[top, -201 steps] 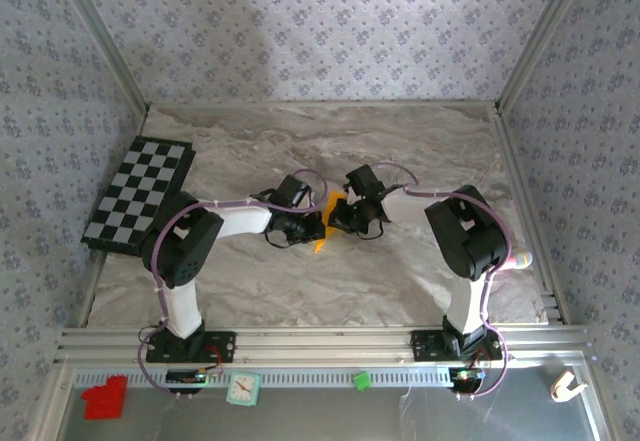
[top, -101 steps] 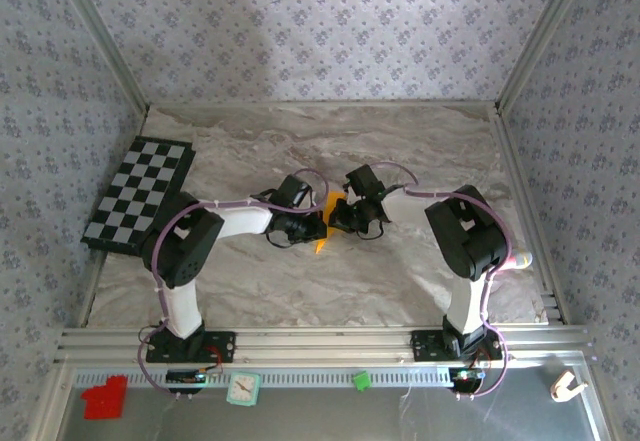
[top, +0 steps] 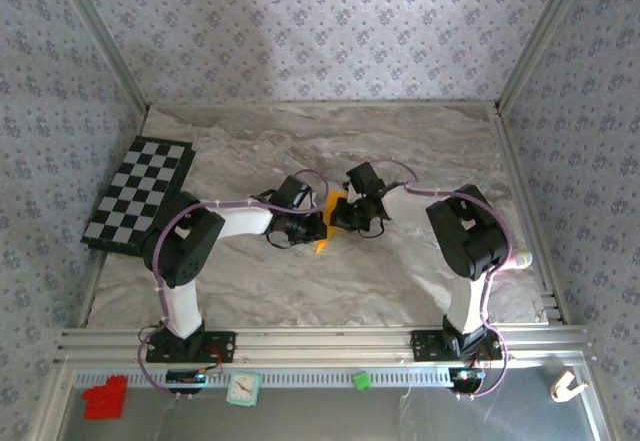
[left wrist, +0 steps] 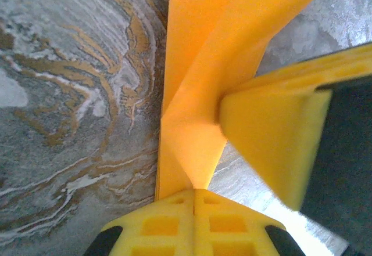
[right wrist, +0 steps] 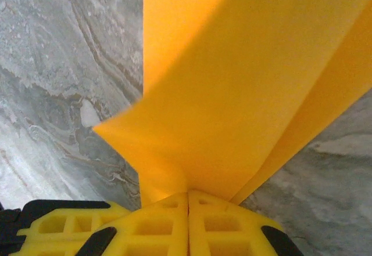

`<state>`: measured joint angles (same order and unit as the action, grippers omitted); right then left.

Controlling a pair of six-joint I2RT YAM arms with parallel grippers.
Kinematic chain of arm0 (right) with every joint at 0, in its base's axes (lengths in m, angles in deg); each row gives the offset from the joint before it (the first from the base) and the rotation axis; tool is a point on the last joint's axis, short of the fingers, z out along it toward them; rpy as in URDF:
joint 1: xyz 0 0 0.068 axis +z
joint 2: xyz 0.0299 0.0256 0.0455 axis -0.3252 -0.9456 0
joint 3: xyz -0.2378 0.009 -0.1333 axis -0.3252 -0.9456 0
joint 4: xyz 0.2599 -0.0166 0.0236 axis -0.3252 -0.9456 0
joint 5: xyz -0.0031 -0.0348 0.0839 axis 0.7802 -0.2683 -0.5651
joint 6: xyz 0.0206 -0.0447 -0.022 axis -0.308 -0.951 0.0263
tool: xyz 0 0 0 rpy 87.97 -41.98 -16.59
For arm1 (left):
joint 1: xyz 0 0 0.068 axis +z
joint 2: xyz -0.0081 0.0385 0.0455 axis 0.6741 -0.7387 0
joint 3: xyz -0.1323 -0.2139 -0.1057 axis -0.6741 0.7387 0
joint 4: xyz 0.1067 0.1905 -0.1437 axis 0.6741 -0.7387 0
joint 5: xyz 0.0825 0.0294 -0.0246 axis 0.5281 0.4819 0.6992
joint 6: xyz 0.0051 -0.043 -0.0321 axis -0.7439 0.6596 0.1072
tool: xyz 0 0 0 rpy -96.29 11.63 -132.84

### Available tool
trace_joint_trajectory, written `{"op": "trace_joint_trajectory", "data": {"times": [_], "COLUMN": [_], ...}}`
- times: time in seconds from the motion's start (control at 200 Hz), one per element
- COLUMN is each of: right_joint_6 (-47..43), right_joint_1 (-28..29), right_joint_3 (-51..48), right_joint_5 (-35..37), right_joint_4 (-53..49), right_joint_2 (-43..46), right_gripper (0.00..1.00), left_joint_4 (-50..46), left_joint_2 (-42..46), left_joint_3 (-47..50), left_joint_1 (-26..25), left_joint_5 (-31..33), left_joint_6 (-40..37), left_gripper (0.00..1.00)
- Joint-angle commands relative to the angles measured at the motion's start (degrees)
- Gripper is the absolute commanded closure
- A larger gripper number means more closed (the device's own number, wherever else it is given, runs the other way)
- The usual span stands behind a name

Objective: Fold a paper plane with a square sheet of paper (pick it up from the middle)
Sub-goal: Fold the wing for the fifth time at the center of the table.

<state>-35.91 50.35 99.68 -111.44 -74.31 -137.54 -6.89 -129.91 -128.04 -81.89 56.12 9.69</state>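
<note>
Little has shifted over the last second: the left tool and the right tool stay nose to nose over the middle of the grey marble-patterned desk, the right one turned only a touch.

From the left wrist, the left tool has its two yellow fingers pressed flat together, with a thin orange sheet of paper pinched at a crease between their tips. One yellow finger of the right tool touches the same fold from the side.

From the right wrist, the right tool is likewise closed tight, and the paper rises from its tips in a broad creased flap above the desk.

From above, the paper sits between the two tools, an orange point sticking out toward the near edge. The wrists cover much of it, so its full shape is hard to judge.

Farther out, a black-and-white checkered mat lies at the desk's left side, well apart from the paper. A small red block rests on the near rail strip, left of the left arm's base.
</note>
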Motion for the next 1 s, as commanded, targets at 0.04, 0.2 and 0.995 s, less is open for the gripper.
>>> {"op": "trace_joint_trajectory", "data": {"times": [0.04,0.2,0.995], "right_joint_6": [-4.0,-6.4,-6.2], "right_joint_1": [-0.6,-0.5,-2.1], "right_joint_3": [5.4,8.6,9.3], "right_joint_5": [5.7,7.1,13.2], "right_joint_4": [-7.2,-8.7,-10.8], "right_joint_2": [-0.5,-1.8,-5.3], "right_gripper": [0.92,0.9,0.85], "left_joint_4": [-9.4,-9.4,-8.4], "left_joint_2": [-2.0,-2.3,-2.4], "left_joint_3": [1.6,1.5,3.0], "left_joint_1": [-0.4,-0.5,-0.5], "left_joint_5": [2.9,2.9,2.9], "left_joint_6": [-0.8,-0.7,1.1], "left_gripper": [1.0,1.0,1.0]}}
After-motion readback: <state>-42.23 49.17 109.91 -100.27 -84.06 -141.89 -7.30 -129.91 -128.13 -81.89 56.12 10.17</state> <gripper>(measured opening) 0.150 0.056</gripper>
